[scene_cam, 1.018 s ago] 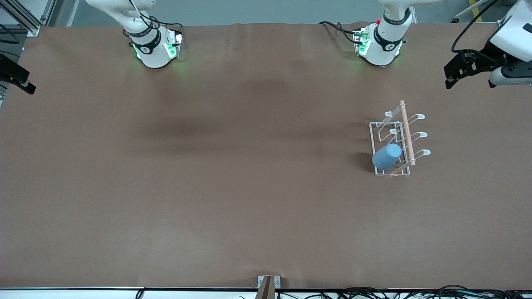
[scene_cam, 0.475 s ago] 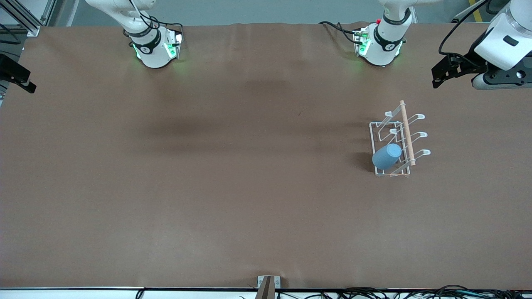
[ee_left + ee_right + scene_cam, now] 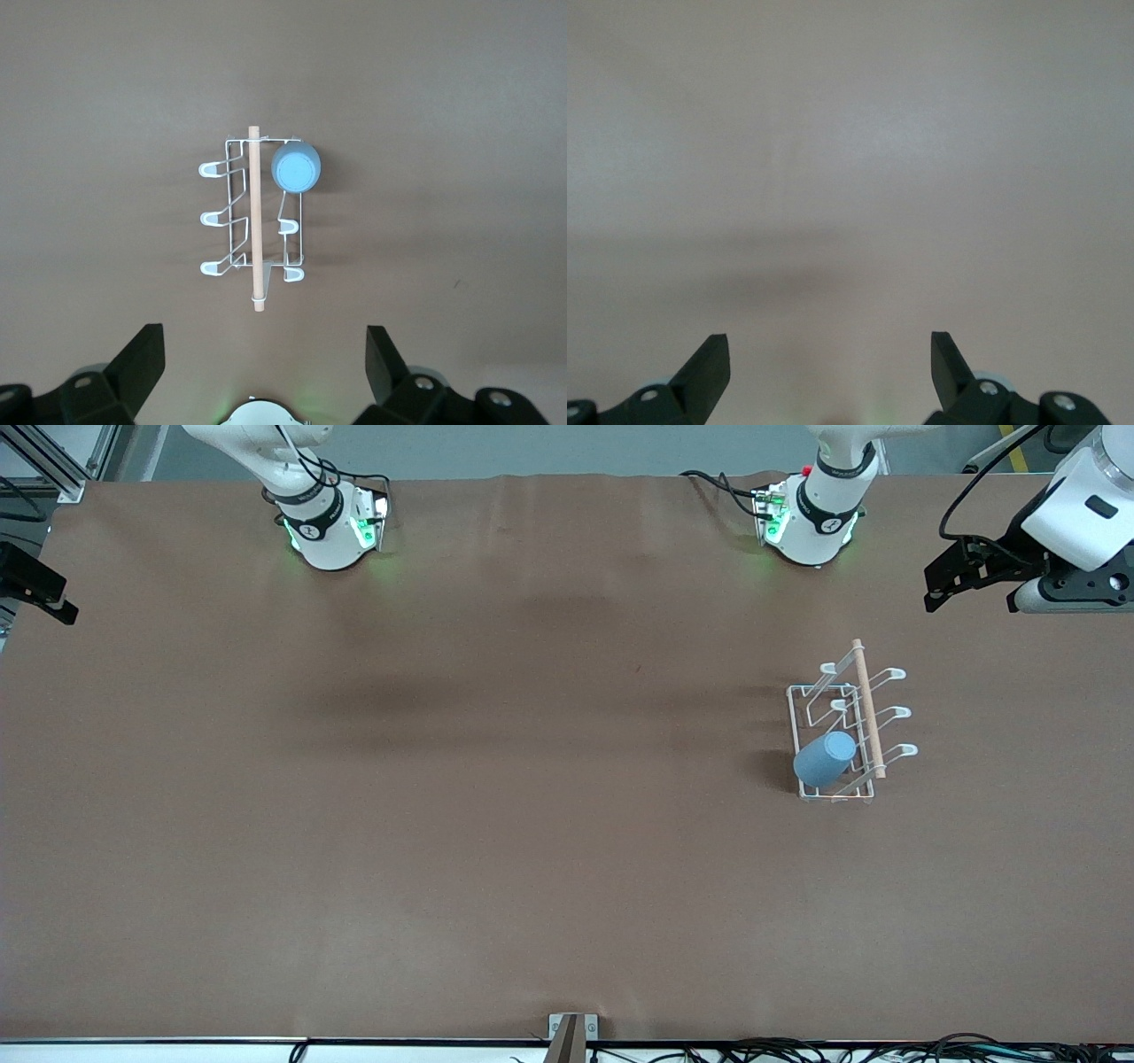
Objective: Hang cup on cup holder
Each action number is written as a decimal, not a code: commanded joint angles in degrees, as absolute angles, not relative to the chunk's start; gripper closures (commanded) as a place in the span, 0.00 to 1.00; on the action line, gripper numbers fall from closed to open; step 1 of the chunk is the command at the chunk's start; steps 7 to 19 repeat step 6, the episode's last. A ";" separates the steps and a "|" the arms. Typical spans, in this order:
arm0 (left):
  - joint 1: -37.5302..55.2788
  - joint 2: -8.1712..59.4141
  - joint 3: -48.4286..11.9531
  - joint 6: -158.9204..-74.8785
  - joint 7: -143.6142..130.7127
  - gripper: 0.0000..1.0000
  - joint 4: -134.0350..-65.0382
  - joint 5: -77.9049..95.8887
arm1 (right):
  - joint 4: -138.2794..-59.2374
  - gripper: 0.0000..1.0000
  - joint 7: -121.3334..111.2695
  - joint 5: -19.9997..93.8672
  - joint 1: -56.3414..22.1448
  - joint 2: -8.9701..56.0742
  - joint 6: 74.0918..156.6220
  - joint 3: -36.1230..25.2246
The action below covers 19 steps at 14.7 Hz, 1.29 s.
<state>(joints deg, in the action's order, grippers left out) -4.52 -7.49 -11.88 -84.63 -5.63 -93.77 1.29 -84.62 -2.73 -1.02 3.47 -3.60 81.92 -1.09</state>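
The cup [image 3: 825,758] hung on a prong of the cup holder [image 3: 849,723], at the end nearer to the front camera. The cup holder stood on the table [image 3: 496,797] toward the left arm's end.

**My cup is hanging on the rack**

I am looking at the cup [image 3: 825,758], a small light-blue tumbler without handle. It is sitting upside down and tilted on one prong of the cup holder [image 3: 846,717], at the end of the rack that is nearer to the front camera. The cup holder is a white wire rack with loop-tipped prongs and a light wooden dowel along its top. It is standing on the brown table, toward the left arm's end.
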 commanded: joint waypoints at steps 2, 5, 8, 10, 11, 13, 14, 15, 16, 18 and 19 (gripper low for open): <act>-4.57 -7.56 -11.78 -84.81 -5.10 0.00 -93.08 1.14 | -85.34 0.00 -2.20 -2.02 4.22 -4.22 81.91 -0.26; -4.57 -7.38 -12.04 -84.73 -5.36 0.00 -92.64 -0.78 | -85.43 0.00 -2.28 -1.93 4.39 -4.13 81.91 -0.26; -4.57 -7.38 -12.13 -84.64 -5.54 0.00 -92.72 -1.23 | -85.43 0.00 -2.29 -1.85 4.66 -4.04 81.91 -0.26; -4.57 -7.38 -12.13 -84.64 -5.54 0.00 -92.72 -1.23 | -85.43 0.00 -2.29 -1.85 4.66 -4.04 81.91 -0.26; -4.57 -7.38 -12.13 -84.64 -5.54 0.00 -92.72 -1.23 | -85.43 0.00 -2.29 -1.85 4.66 -4.04 81.91 -0.26; -4.57 -7.38 -12.13 -84.64 -5.54 0.00 -92.72 -1.23 | -85.43 0.00 -2.29 -1.85 4.66 -4.04 81.91 -0.26; -4.57 -7.38 -12.13 -84.64 -5.54 0.00 -92.72 -1.23 | -85.43 0.00 -2.29 -1.85 4.66 -4.04 81.91 -0.26; -4.57 -7.38 -12.13 -84.64 -5.54 0.00 -92.72 -1.23 | -85.43 0.00 -2.29 -1.85 4.66 -4.04 81.91 -0.26; -4.57 -7.38 -12.13 -84.64 -5.54 0.00 -92.72 -1.23 | -85.43 0.00 -2.29 -1.85 4.66 -4.04 81.91 -0.26; -4.57 -7.38 -12.13 -84.64 -5.54 0.00 -92.72 -1.23 | -85.43 0.00 -2.29 -1.85 4.66 -4.04 81.91 -0.26; -4.57 -7.38 -12.13 -84.64 -5.54 0.00 -92.72 -1.23 | -85.43 0.00 -2.29 -1.85 4.66 -4.04 81.91 -0.26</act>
